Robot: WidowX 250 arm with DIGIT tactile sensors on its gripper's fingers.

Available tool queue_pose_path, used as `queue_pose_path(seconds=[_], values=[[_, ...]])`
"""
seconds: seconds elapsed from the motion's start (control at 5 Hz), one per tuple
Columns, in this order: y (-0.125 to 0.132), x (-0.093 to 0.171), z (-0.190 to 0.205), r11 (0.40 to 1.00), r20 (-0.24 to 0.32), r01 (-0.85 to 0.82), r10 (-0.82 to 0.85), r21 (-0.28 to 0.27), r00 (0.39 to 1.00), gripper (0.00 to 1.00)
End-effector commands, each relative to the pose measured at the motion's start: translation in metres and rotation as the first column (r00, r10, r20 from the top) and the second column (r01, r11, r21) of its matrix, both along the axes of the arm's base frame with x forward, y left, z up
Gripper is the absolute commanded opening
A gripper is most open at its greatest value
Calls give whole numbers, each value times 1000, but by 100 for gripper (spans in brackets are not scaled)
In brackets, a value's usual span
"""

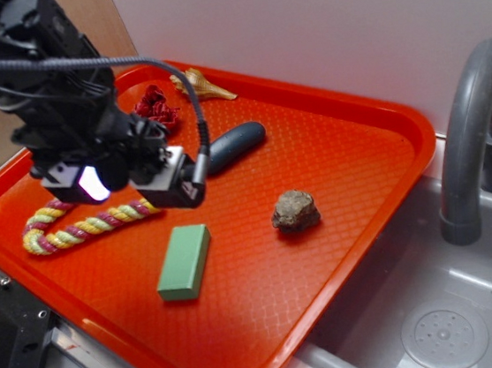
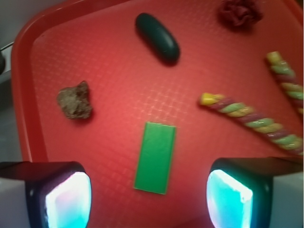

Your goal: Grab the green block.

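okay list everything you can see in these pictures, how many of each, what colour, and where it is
green block: one, pale green, front of tray, lying flat
tray: one, red-orange, beside the sink
dark pebble: one, blue-grey, oblong, back middle of tray
rock: one, brown, rough, right of the block
rope: one, yellow, pink and green twist, left side of tray
crumpled piece: one, dark red, back of tray
shell-like piece: one, tan, back edge of tray
sink: one, grey, right of tray
faucet: one, grey, over the sink
claw: one, black with lit pads, open, above the block

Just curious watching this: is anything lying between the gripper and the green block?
No. In the wrist view, only bare red tray shows between the open gripper and the green block.
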State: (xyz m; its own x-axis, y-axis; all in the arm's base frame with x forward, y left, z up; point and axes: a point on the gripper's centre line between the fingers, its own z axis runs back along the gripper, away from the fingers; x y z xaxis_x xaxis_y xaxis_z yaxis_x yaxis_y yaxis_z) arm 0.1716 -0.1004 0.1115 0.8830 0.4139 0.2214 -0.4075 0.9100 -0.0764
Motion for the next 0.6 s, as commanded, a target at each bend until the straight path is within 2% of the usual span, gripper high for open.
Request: queue_pose_path(seconds=[0.0, 0.4], values=[[11, 20, -43, 1000, -25, 0, 0, 23, 1000, 100], [23, 9, -71, 999, -77, 34, -33, 19, 996, 100]])
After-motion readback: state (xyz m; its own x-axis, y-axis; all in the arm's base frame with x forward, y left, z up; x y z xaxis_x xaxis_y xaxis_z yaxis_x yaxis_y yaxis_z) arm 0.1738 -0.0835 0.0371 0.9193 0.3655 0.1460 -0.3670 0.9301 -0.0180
